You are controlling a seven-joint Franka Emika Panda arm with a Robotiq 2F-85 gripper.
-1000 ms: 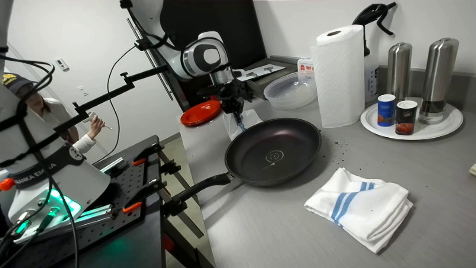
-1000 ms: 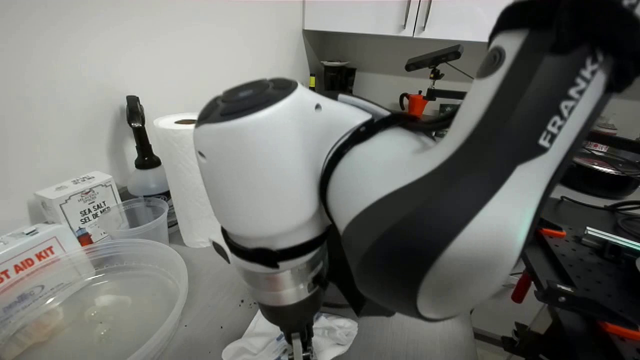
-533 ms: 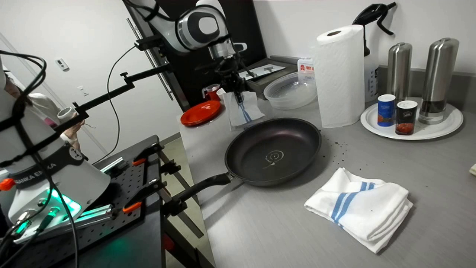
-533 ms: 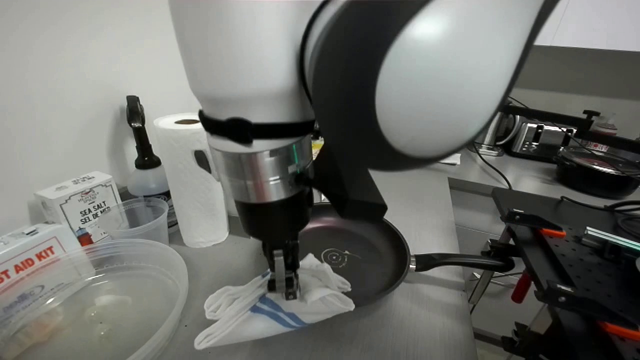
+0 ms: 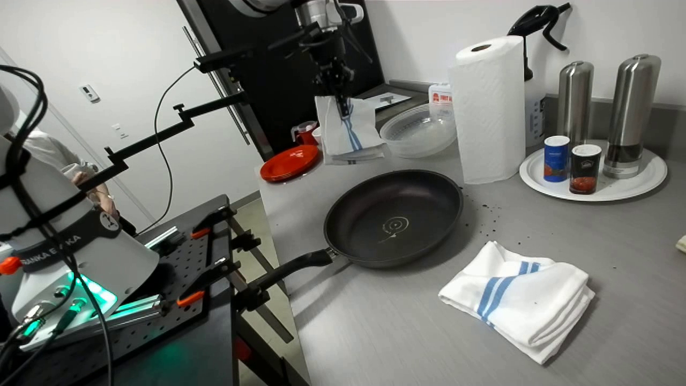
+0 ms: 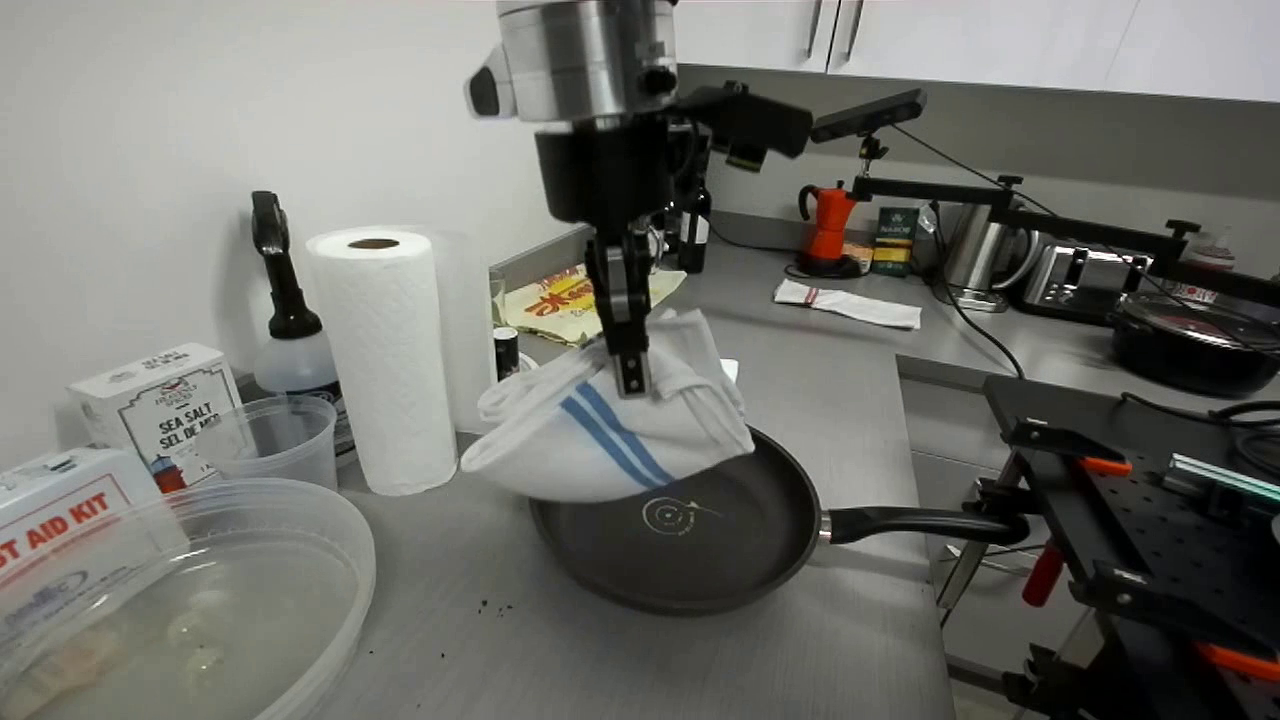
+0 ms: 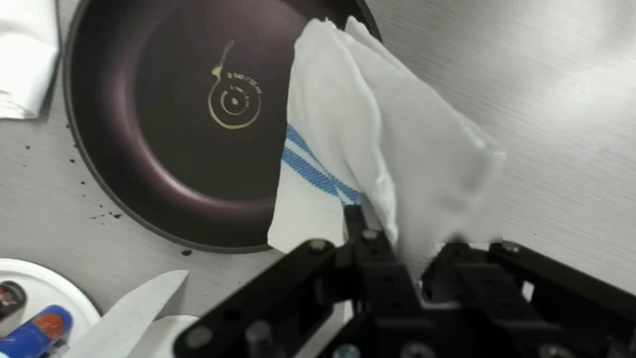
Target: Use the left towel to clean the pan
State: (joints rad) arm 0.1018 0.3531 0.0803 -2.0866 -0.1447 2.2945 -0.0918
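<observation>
The left towel, white with blue stripes, hangs in my gripper; it shows in both exterior views (image 5: 335, 139) (image 6: 560, 445) and in the wrist view (image 7: 330, 99). My gripper (image 5: 343, 110) (image 6: 632, 375) (image 7: 405, 231) is shut on it and holds it up in the air; one fingertip is covered by cloth in the wrist view. The black pan (image 5: 407, 241) (image 6: 700, 565) (image 7: 174, 124) sits flat on the counter, its handle over the counter edge. The towel is above counter height, near the pan's rim, and overlaps that rim in the wrist view.
A larger folded blue-striped towel (image 5: 525, 305) lies near the pan. A paper towel roll (image 5: 490, 112), a white plate (image 5: 654, 171) with shakers and grinders, a clear round tub (image 5: 418, 134) and red plates (image 5: 289, 163) stand around. Dark crumbs (image 5: 490, 217) lie beside the pan.
My gripper has risen with the towel from the counter beside the pan to well above it. The pan and the other towel have not moved.
</observation>
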